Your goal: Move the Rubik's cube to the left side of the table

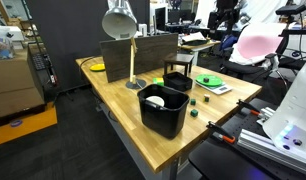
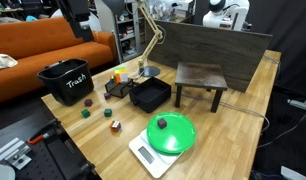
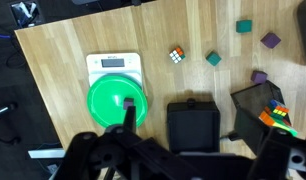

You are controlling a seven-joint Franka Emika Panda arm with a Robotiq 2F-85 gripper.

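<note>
The Rubik's cube [image 3: 176, 55] lies on the light-wood table [image 3: 63, 60], between a green bowl on a white scale [image 3: 117, 95] and a teal block [image 3: 212, 59]. In an exterior view the cube [image 2: 115, 125] sits near the table's [image 2: 233, 120] front edge, left of the scale [image 2: 163, 140]. My gripper [image 3: 198, 135] hangs high above a black tray [image 3: 197, 120]. Its fingers are wide apart and empty, well away from the cube. I can make out the cube in the exterior view that shows the black bin in front [image 1: 163, 110].
Teal [image 3: 245, 25] and purple blocks [image 3: 270, 40] lie scattered to the right of the cube. A dark object with a colourful item [image 3: 278, 115] sits right of the tray. A black trash bin [image 2: 65, 85], a desk lamp [image 2: 148, 45], a dark wooden stool [image 2: 201, 80] and a backboard [image 2: 213, 45] stand on the table.
</note>
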